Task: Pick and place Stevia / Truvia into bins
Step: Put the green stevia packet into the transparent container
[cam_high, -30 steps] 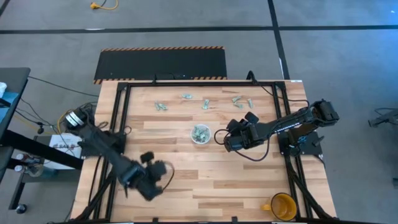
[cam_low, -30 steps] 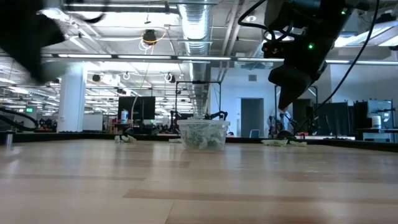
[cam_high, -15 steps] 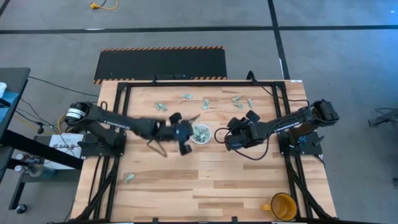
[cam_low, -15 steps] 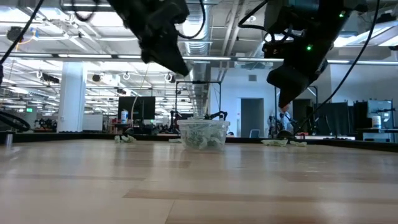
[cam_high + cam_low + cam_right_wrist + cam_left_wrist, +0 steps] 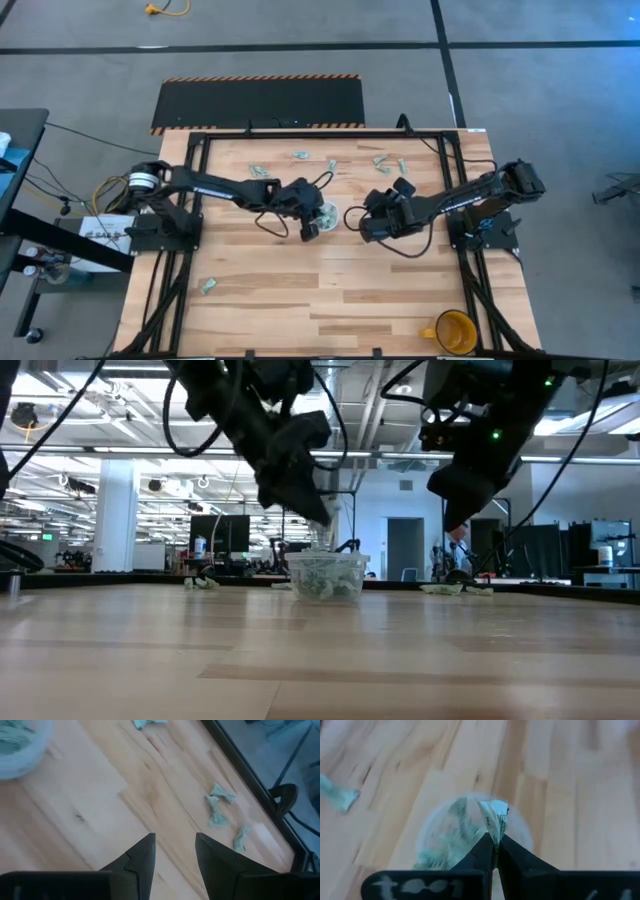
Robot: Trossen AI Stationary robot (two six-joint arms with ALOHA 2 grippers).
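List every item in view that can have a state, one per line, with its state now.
Left gripper: shut on a sachet, above the cup.
Right gripper: open, empty, hovering beside the cup.
Cup: upright, holding a heap of sachets.
Loose sachets: scattered flat along the far side of the table.
Stray sachet: lying alone near the left front of the table.
Yellow mug: upright at the right front corner.
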